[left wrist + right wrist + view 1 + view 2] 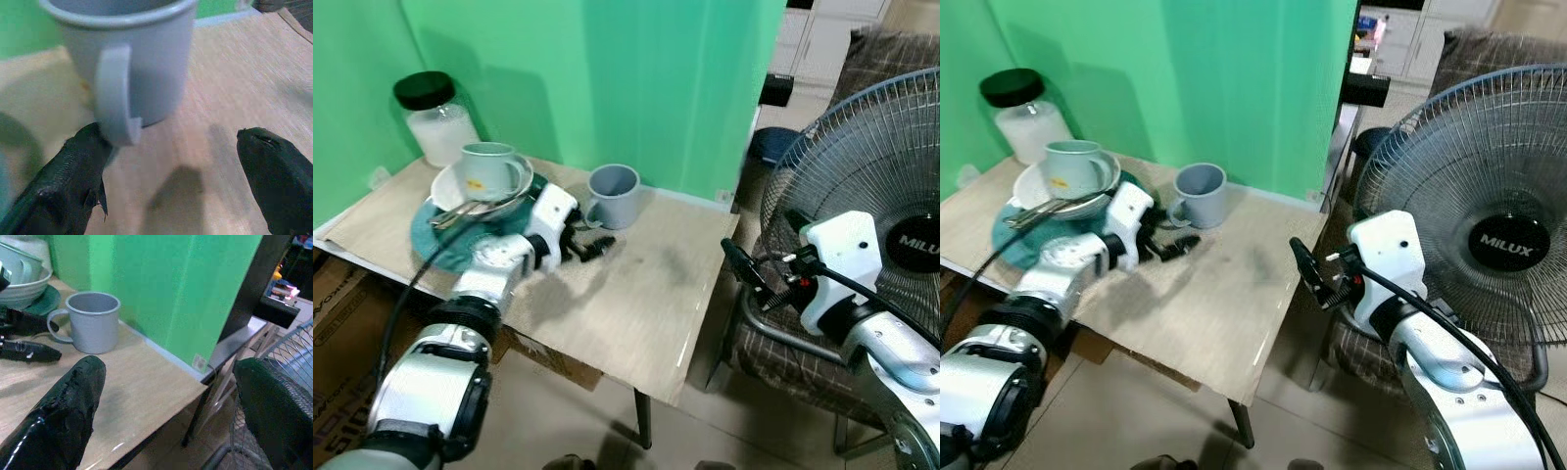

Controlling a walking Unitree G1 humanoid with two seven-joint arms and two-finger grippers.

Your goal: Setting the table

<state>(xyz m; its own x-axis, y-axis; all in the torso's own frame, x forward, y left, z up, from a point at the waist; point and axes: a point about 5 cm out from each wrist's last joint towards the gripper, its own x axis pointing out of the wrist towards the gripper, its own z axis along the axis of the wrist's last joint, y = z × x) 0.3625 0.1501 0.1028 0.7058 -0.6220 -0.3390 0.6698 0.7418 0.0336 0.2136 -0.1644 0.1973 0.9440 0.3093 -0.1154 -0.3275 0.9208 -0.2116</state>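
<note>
A grey mug (613, 195) stands upright on the wooden table (636, 304), handle toward my left gripper (592, 242). That gripper is open just in front of the mug; in the left wrist view one black finger (68, 181) touches the mug's handle (113, 93) with nothing held. Left of it a stack sits on a teal plate (429, 235): a white bowl (481, 188) holding a pale green cup (489, 164) and metal cutlery (460, 211). My right gripper (742, 268) is open in the air past the table's right edge.
A glass jar with a black lid (434, 117) stands at the table's back left against a green backdrop (636, 88). A large standing fan (871, 196) and a chair (783, 343) are close on the right. A cardboard box (337, 323) sits under the table's left side.
</note>
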